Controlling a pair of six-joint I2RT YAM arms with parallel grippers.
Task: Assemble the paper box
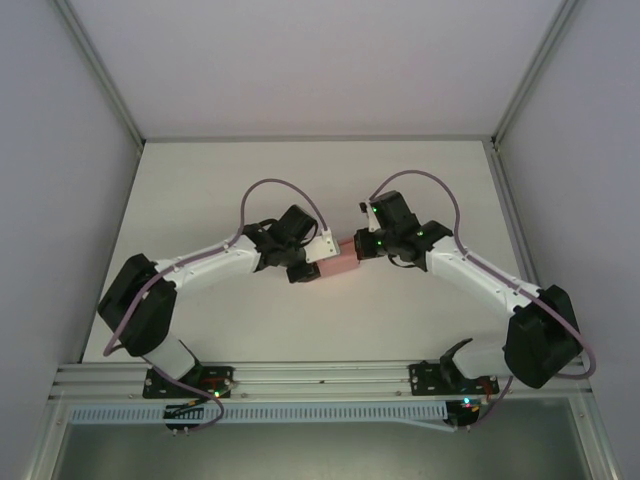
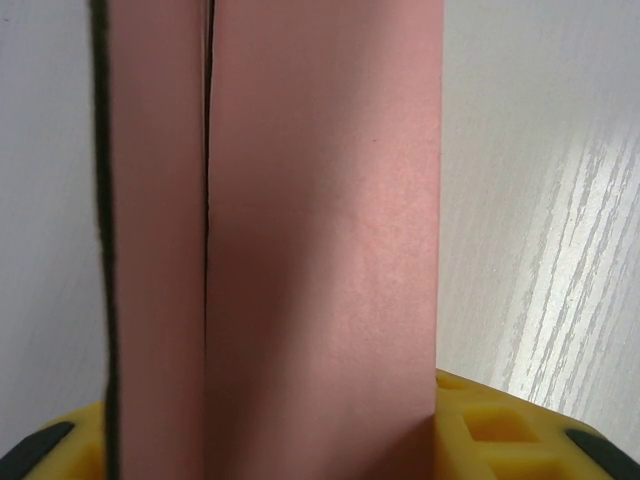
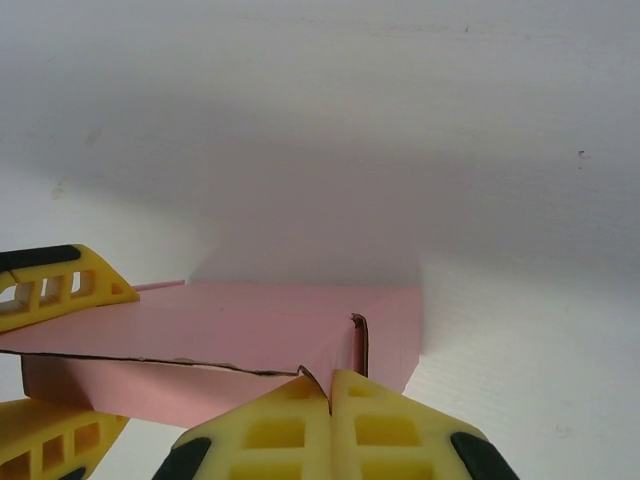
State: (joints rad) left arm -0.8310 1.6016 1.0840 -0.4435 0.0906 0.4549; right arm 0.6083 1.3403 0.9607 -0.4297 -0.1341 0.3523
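Left gripper (image 1: 322, 262) grasps the box (image 2: 320, 250); the right gripper (image 3: 328, 385), clenched on a thin cardboard edge, pinches its right end, where too hard a push could crush it or slide it from the grasp.

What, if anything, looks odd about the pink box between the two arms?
The paper box isn't neatly shut. A dark slit gapes along its seam, seen from the left wrist. From the right wrist, one flap corner curls up beside the tips of the closed right gripper. Nothing else stands out.
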